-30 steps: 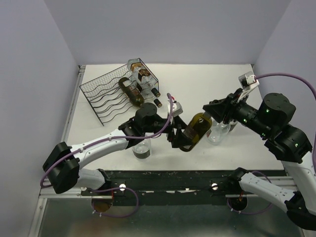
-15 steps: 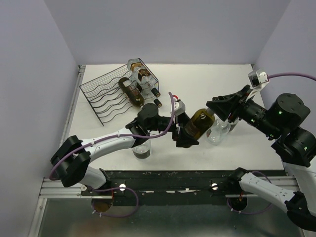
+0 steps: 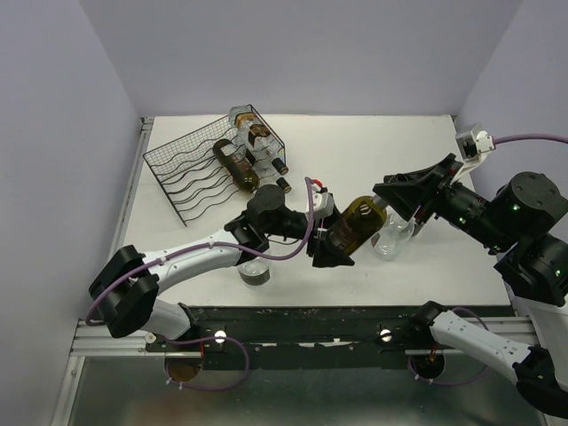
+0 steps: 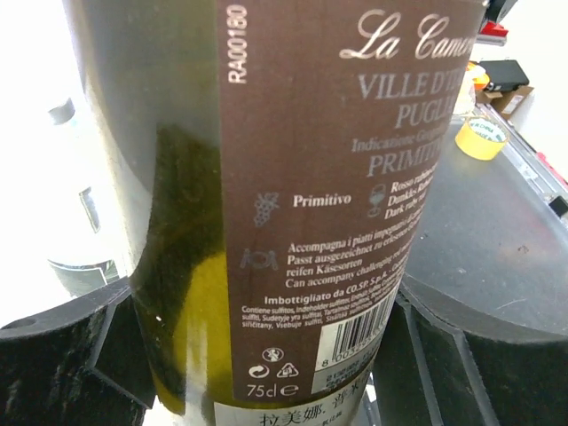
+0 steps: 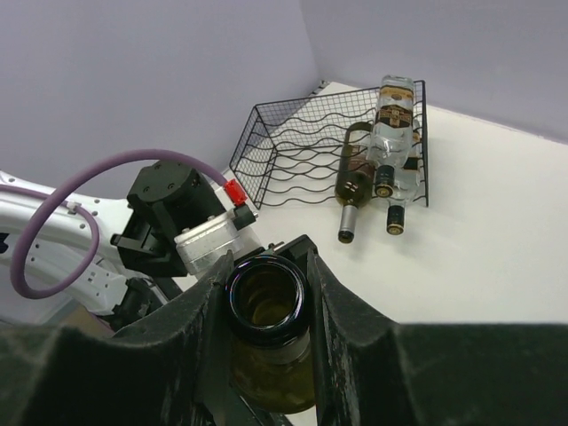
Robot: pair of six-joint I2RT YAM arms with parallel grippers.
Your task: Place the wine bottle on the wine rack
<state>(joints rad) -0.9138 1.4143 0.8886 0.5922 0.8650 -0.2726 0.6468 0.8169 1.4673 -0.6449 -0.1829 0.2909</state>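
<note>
Likely a handover: right end effector (image 5: 266, 306) pinches the wine bottle (image 3: 355, 226) neck; left end effector (image 3: 330, 244) straddles its body, grip unclear. Next: firm hold, then wine rack (image 3: 191, 164).

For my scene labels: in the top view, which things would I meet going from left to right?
From the left: wine rack → glass → wine bottle → clear vessel.

wine bottle (image 4: 177, 177) label cropped at top edge, its base hidden by left fingers (image 3: 327, 256)
</note>
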